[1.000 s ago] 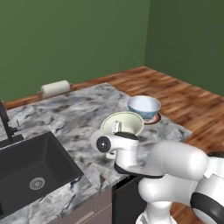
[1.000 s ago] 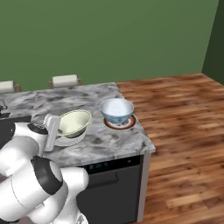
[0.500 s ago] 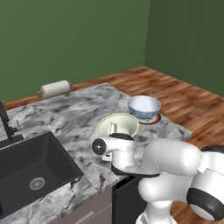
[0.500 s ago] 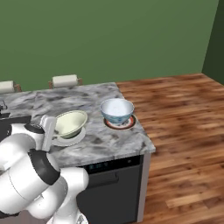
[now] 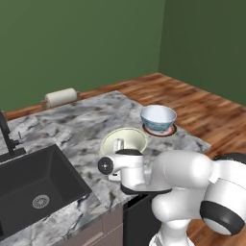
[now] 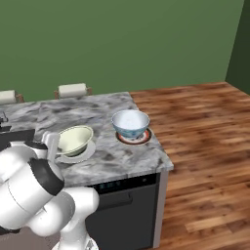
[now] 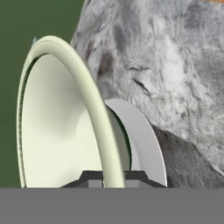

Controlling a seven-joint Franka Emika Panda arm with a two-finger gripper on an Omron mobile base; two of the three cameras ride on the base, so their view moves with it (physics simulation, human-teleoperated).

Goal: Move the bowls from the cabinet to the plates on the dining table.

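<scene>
One cream-green bowl (image 7: pixel 65 118) lower, over white plate (image 7: pixel 146 135); jaws clamped.

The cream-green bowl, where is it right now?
The cream-green bowl sits tilted over the white plate on the marble table, its rim pinched by the gripper, left of the blue-white bowl.

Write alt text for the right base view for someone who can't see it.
A white robot arm holds the rim of a cream-green bowl over a white plate on a marble table. Beside it, a white-blue bowl sits on a reddish-brown plate.
</scene>
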